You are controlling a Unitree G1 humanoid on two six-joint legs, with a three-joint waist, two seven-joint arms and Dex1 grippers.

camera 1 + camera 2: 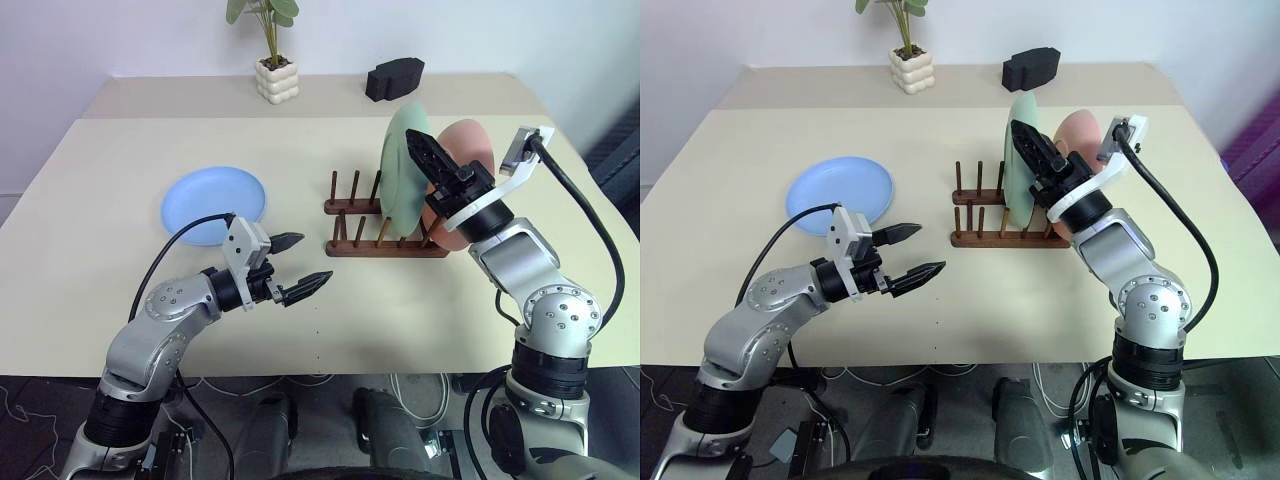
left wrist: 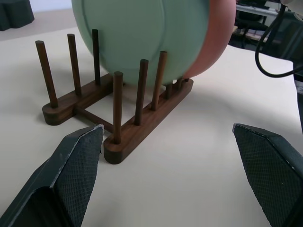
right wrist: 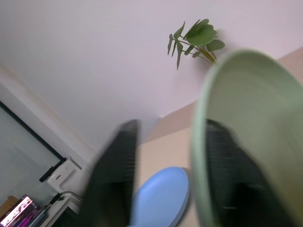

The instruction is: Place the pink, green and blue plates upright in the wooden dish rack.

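now my left gripper, fingers spread and empty, sits nearer the flat round light-blue plastic plate, left of the dark wooden peg rack; my right gripper straddles the racked mint-green plate, fingers parted.

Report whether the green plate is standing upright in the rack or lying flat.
Upright. The green plate stands on edge between the pegs of the wooden dish rack, beside the pink plate; the blue plate lies flat on the table.

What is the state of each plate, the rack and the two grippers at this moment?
pink plate: upright in the rack.
green plate: upright in the rack, between the right gripper's open jaws.
blue plate: flat on the table.
wooden dish rack: left slots free.
left gripper: open, holding nothing.
right gripper: open.
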